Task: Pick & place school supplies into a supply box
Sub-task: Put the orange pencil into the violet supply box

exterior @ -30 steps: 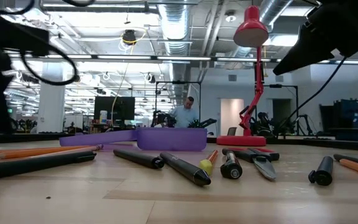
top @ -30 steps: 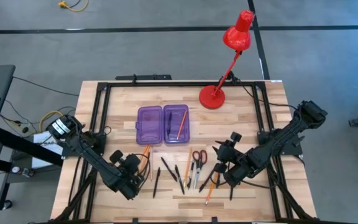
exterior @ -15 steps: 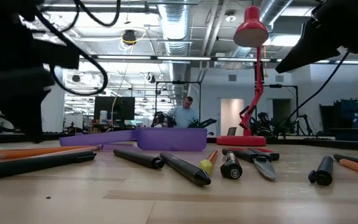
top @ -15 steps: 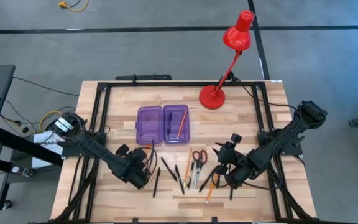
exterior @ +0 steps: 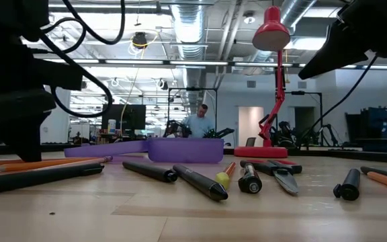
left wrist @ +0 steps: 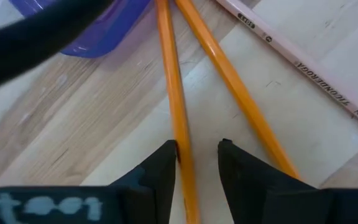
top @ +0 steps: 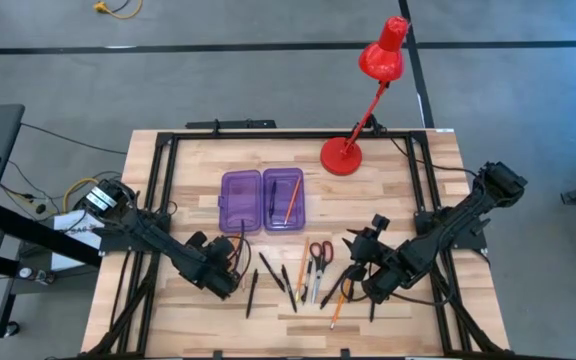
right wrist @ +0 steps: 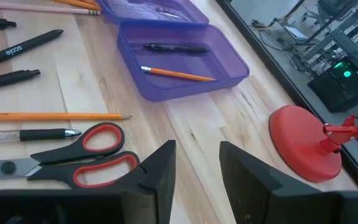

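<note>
Pencils [left wrist: 185, 118] lie just off the case's [top: 262, 199] front left corner, and the left gripper [left wrist: 197, 163] hangs low over them, fingers spread with one orange pencil running up between the tips. The purple case sits open near the worktop's [top: 408, 190] middle, a pencil and a pen in its right half. Scissors [right wrist: 82, 155] and pens [top: 283, 275] lie along the front edge, the right gripper [right wrist: 197, 163] parted above them, holding nothing.
</note>
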Robot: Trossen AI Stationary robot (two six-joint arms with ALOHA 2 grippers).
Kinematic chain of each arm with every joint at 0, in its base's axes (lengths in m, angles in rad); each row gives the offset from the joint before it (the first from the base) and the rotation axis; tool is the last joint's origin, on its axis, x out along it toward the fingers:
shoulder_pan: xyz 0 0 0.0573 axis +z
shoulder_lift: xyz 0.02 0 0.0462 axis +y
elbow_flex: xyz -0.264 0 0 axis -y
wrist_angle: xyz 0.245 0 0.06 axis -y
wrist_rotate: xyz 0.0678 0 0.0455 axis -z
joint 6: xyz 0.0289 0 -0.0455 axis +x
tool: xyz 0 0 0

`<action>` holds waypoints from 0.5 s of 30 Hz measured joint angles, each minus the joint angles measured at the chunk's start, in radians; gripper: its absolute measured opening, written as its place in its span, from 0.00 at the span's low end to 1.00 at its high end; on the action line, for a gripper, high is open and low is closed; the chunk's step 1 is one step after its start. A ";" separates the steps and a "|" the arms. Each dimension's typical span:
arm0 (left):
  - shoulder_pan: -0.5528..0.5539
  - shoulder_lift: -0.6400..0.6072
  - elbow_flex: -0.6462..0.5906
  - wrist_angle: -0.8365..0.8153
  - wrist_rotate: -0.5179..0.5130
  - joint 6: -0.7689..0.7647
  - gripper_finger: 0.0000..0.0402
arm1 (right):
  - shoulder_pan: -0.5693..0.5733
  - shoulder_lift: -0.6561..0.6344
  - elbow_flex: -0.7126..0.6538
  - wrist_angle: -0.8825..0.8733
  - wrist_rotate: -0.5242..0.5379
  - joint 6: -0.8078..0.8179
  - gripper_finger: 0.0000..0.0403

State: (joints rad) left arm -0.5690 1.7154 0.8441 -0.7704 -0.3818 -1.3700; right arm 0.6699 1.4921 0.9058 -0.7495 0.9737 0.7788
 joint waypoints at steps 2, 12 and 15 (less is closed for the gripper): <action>-0.003 0.000 0.000 -0.017 0.010 0.024 0.25 | -0.004 0.000 0.000 0.001 0.000 0.001 0.29; -0.060 0.003 -0.004 -0.066 0.033 0.024 0.17 | -0.003 0.000 0.000 0.001 -0.003 0.001 0.29; -0.061 -0.003 -0.034 -0.034 0.055 0.034 0.14 | -0.004 0.000 0.000 0.002 -0.003 0.001 0.29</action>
State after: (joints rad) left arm -0.6300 1.7124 0.8102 -0.8042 -0.3267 -1.3359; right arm 0.6662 1.4925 0.9058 -0.7478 0.9702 0.7795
